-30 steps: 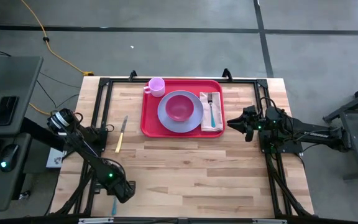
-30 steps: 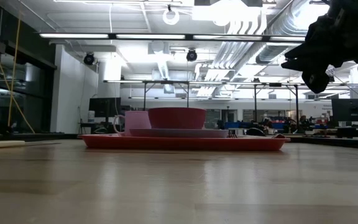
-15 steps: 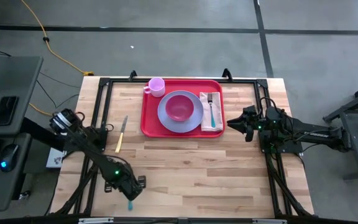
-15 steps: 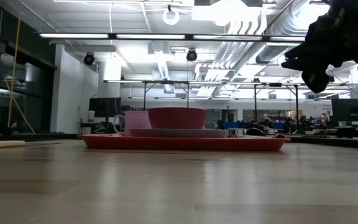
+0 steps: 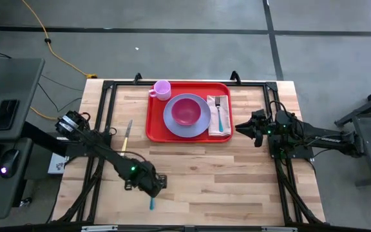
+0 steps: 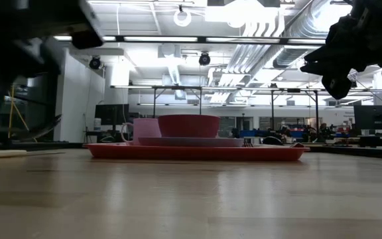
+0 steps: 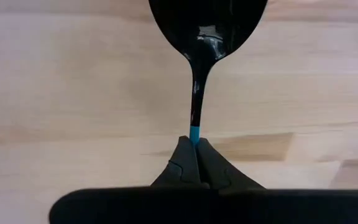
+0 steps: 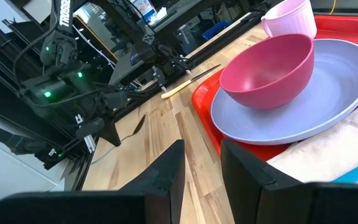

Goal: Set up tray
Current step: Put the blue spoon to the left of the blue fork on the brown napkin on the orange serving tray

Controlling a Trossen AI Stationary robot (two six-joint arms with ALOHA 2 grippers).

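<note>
The red tray (image 5: 153,126) lies at the table's far middle. It carries a lavender plate (image 5: 171,119) with a pink bowl (image 5: 185,111), a pink cup (image 5: 162,89), and a napkin (image 5: 219,127) with a blue-handled fork (image 5: 218,109) on top. My left gripper (image 5: 151,185) hangs over the near left of the table, shut on a spoon (image 7: 207,25) with a blue handle. My right gripper (image 5: 239,129) waits just off the tray's right rim, open with nothing between its fingers (image 8: 166,171). My left gripper pinches the spoon's blue handle (image 7: 194,133) between its two fingertips (image 7: 183,163), close to the dark neck. It comes steeply from above, and the spoon lies crosswise to the fingertips, nearly level. The bowl end is clear of the table.
A knife (image 5: 126,138) with a pale handle lies on the table, left of the tray. Bare wood stretches between the tray and the near edge. Black frame rails (image 5: 105,116) run along both sides of the table. A desk with a phone and a mouse stands off the table's left.
My left gripper has carried the spoon from the near left corner toward the table's right and slightly toward the far edge, rising and tipping as it went. It stays shut on the handle. The arm now shows as a dark blur at the low view's upper left.
</note>
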